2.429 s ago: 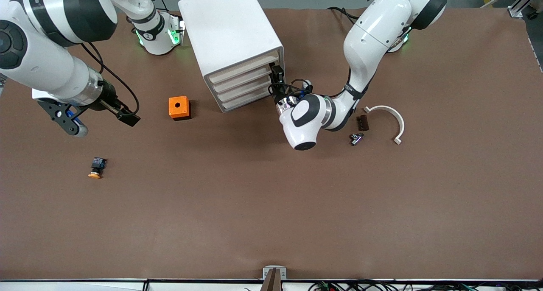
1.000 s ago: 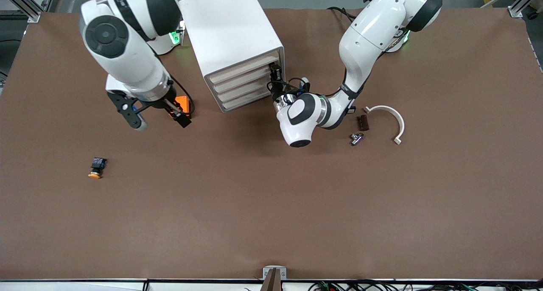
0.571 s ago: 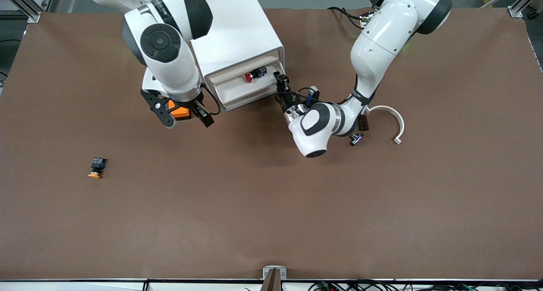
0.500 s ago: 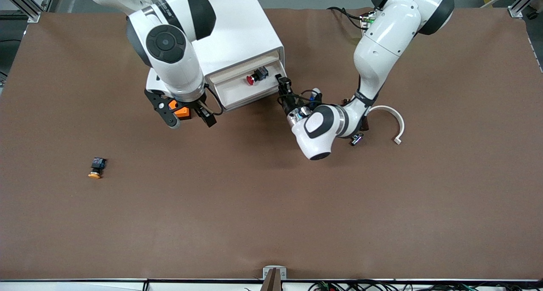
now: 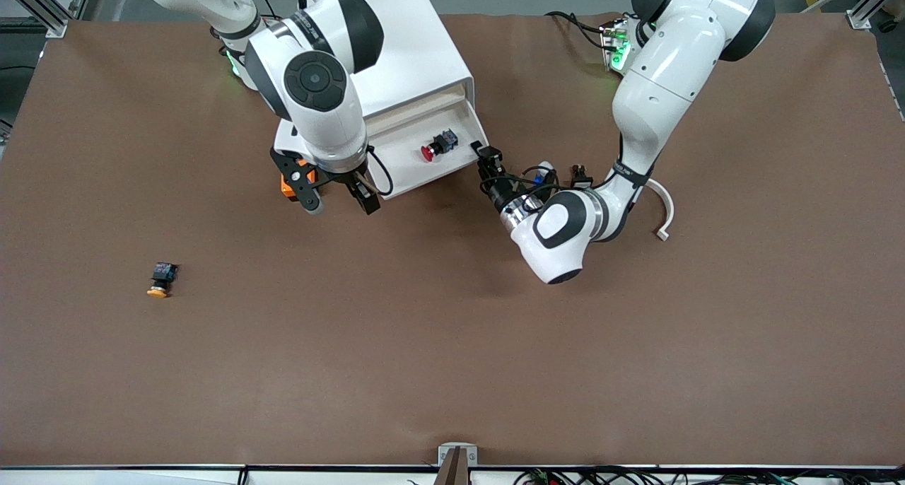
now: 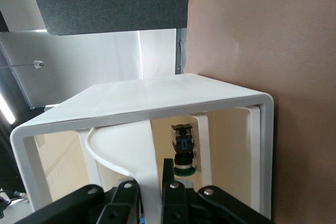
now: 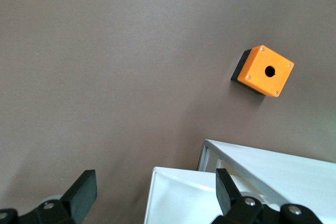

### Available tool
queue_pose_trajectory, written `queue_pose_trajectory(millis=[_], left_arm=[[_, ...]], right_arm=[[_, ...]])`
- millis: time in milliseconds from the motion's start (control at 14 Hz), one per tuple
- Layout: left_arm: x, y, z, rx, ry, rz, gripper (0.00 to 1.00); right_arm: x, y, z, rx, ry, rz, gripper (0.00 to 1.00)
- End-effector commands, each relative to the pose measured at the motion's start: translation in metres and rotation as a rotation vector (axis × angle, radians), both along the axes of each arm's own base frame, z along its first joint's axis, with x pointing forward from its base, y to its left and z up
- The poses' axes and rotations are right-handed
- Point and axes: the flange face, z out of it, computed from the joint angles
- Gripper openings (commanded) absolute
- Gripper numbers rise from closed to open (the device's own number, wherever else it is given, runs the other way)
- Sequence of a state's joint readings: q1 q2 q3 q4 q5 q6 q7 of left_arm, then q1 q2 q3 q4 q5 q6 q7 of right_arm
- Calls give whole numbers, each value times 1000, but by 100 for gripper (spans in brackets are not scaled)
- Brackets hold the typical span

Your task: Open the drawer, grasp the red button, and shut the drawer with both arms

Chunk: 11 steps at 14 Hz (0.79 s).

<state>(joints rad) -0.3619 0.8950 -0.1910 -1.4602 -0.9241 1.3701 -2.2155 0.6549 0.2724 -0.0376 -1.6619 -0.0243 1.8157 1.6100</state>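
The left gripper (image 5: 488, 161) stays pinched on the front edge of the drawer (image 5: 452, 165), which has slid well out of the cabinet (image 5: 396, 54) over the last second, baring the red-capped button (image 5: 437, 147) lying in it. The right gripper (image 5: 338, 196), fingers spread wide, has swung in over the drawer's corner beside the orange box (image 7: 262, 71). The drawer is still being pulled open; the grab should come next.

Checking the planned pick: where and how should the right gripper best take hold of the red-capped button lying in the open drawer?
Probably from straight above, across the black-blue body of the button: it lies on its side on the floor of the open drawer, nothing above it. The right gripper, open, hangs over that drawer's corner; the left gripper is shut on its front.
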Motion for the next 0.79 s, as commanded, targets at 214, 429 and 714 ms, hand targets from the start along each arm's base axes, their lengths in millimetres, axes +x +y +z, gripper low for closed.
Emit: queue_pose_trajectory(millis=[214,429,714], left_arm=[[25,26,0,-14,-10,54,17],[25,28,-5,-10,-4,58,25],[27,26,-5,-16,-9,60,100]], right_arm=[[-7,34,-21,6,-54,-53,100],[-14,53,-28,31,-67,-30,100],[-20,74,-49,45,-76,-10,100]])
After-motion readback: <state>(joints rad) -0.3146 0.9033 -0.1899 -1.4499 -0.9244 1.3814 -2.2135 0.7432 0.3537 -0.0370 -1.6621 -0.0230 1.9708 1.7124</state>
